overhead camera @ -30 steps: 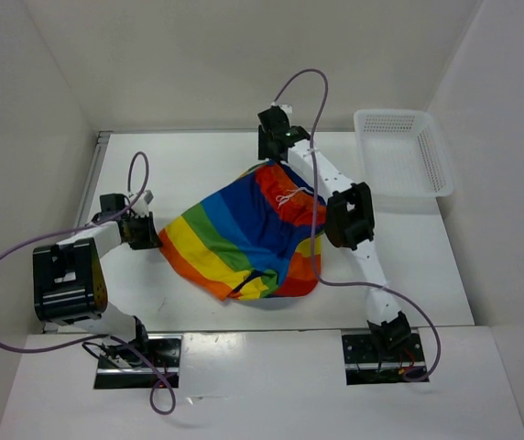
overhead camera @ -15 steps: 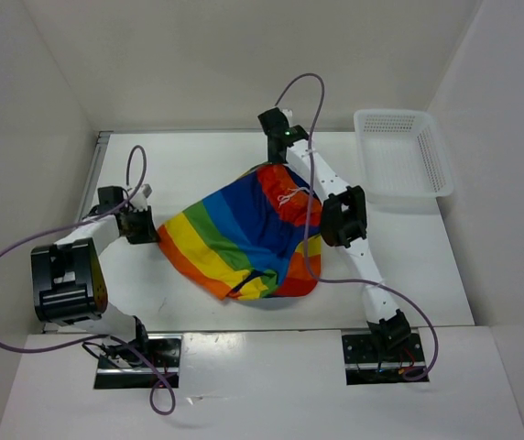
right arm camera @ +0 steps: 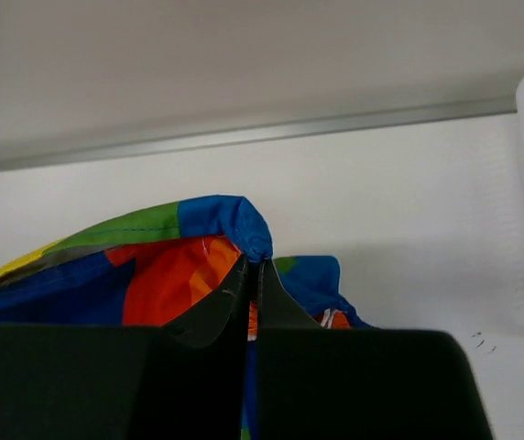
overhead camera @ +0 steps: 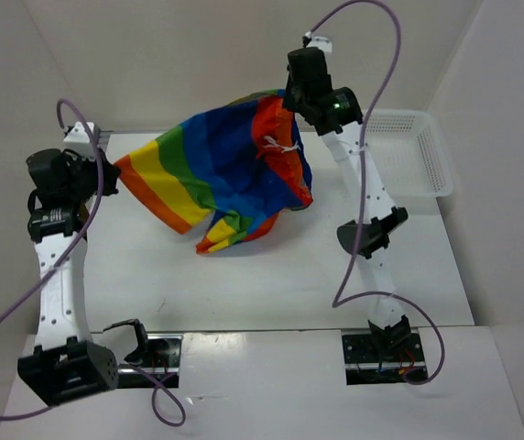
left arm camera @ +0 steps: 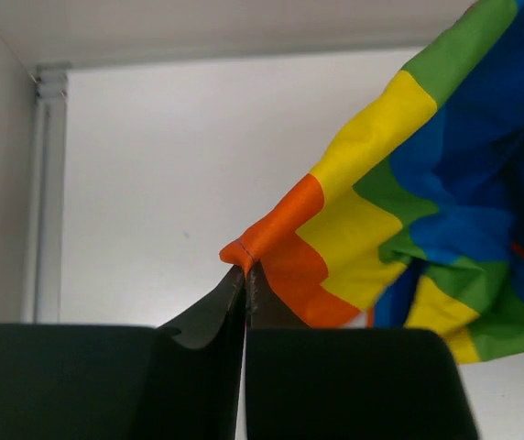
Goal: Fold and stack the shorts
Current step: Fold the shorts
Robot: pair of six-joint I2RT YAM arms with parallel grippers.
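Observation:
The rainbow-striped shorts (overhead camera: 221,165) hang in the air between my two raised arms, stretched across the back of the table, with the white drawstring (overhead camera: 280,147) showing near the right end. My left gripper (overhead camera: 106,172) is shut on the orange corner of the shorts (left arm camera: 271,229) at the far left. My right gripper (overhead camera: 289,96) is shut on a blue edge of the shorts (right arm camera: 234,220) at the back right. The lower folds droop toward the table top (overhead camera: 244,275).
A white plastic mesh basket (overhead camera: 407,156) stands at the back right, just right of the right arm. White walls close in the table on the left, back and right. Purple cables loop from both arms.
Both arms rose and spread apart, lifting the shorts off the table. The right gripper closed on the blue edge; the left one stayed shut on the orange corner.

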